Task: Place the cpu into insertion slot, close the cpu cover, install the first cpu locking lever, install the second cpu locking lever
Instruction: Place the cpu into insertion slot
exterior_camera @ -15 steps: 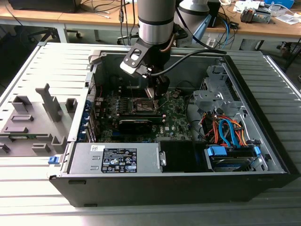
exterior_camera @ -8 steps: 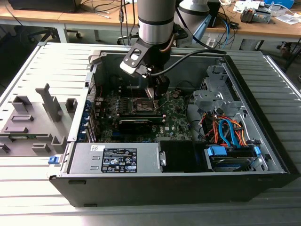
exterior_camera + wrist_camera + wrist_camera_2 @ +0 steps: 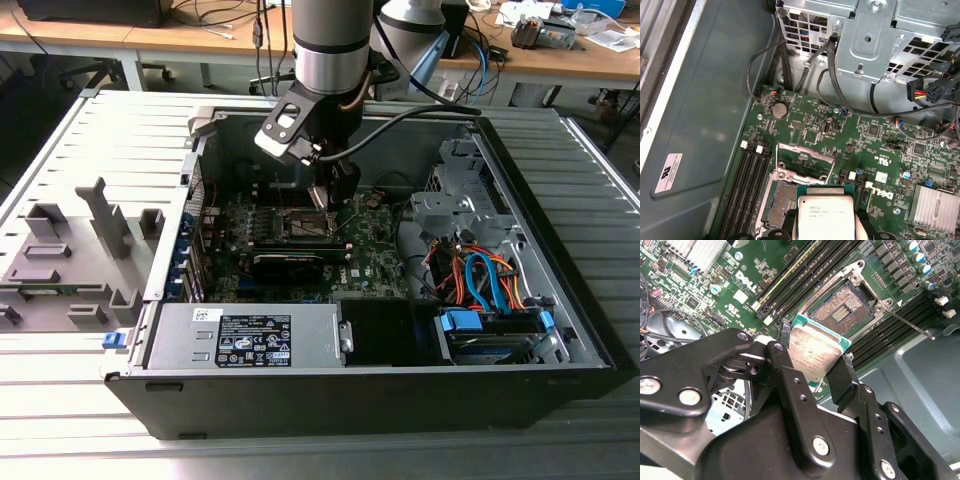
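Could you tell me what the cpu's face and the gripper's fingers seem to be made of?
The cpu: dull silvery-beige metal face, matte and blotchy, rimmed by green board. The gripper has fingers of probably black-coated metal or hard plastic: smooth satin sheen, bright screws.

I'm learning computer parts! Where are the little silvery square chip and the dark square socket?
silvery square cpu chip [image 3: 817, 351]: second wrist view, middle of its metal face.
dark square insertion slot [image 3: 841, 311]: second wrist view, its pin field.

Arm [image 3: 330, 45]: showing a smooth silver-grey cylinder above a black joint.
Cable [image 3: 405, 118]: a dark lead is trailing from the wrist.
Gripper [image 3: 816, 347]: wearing matte black linkage plates.
Screws [image 3: 821, 445]: silver heads are glinting along the links.
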